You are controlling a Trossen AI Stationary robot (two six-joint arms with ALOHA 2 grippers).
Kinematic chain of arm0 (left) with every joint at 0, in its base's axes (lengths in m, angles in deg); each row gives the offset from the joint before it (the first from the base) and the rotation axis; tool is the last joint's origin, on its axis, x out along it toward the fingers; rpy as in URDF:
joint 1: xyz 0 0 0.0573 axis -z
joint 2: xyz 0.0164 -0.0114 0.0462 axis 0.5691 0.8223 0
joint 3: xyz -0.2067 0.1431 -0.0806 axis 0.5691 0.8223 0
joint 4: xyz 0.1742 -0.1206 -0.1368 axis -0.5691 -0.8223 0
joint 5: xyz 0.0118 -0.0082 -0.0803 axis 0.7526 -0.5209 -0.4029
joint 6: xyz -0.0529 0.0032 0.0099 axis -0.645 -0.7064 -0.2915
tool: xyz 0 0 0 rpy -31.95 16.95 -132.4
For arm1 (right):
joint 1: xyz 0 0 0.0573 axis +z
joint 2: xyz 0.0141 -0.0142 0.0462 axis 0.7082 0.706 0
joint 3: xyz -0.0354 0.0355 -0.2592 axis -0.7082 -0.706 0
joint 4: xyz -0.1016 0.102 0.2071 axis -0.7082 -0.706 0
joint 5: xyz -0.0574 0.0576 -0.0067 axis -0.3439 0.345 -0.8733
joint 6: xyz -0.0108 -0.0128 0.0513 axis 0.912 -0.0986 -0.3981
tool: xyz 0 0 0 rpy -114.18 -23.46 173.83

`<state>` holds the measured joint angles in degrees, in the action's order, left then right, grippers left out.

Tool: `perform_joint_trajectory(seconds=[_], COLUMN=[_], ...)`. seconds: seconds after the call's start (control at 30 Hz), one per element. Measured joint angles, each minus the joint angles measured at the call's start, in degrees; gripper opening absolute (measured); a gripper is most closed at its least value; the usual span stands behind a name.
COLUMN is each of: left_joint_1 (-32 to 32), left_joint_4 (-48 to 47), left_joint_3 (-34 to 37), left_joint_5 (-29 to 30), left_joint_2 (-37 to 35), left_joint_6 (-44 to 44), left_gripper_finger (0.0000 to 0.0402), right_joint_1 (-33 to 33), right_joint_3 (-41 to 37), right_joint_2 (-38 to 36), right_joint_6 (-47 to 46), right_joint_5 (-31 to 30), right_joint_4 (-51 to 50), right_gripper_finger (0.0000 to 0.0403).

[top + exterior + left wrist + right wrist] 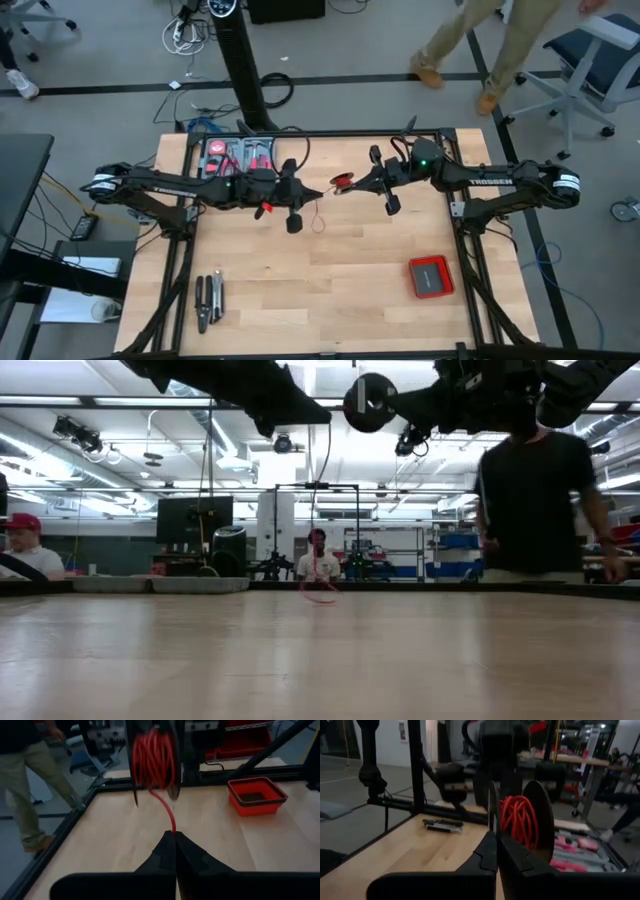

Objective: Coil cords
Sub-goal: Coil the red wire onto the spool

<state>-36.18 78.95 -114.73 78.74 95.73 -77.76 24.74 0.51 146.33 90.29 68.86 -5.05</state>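
Red wire [343, 182] sits just above the middle of your high view, mostly wound on a small black spool [540, 820], with a loose loop [320, 592] hanging down onto the wooden tabletop [330, 290]. A red square box [431, 276] lies lower right, pliers [208, 300] lower left, a tool tray [240, 155] at the top edge. Someone walks past behind the table, and others sit farther back in the room. Your right gripper [350, 190] reaches in from the right, jaws clenched on the spool's rim. Your left gripper [174, 834] comes in level from the left, jaws pinched on the wire strand just below the spool.
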Motion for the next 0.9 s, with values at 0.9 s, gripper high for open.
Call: perform_joint_trajectory(seconds=[0.9], left_joint_1=[-0.02], left_joint_4=[7.49], left_joint_3=[-2.58], left_joint_5=[4.93], left_joint_2=[-0.57], left_joint_6=[20.56], left_gripper_finger=[0.0000], right_joint_1=[5.34], right_joint_3=[0.00], right_joint_2=[0.07], right_joint_6=[-5.02], right_joint_5=[-0.94], right_joint_4=[-7.58], right_gripper_finger=[0.0000])
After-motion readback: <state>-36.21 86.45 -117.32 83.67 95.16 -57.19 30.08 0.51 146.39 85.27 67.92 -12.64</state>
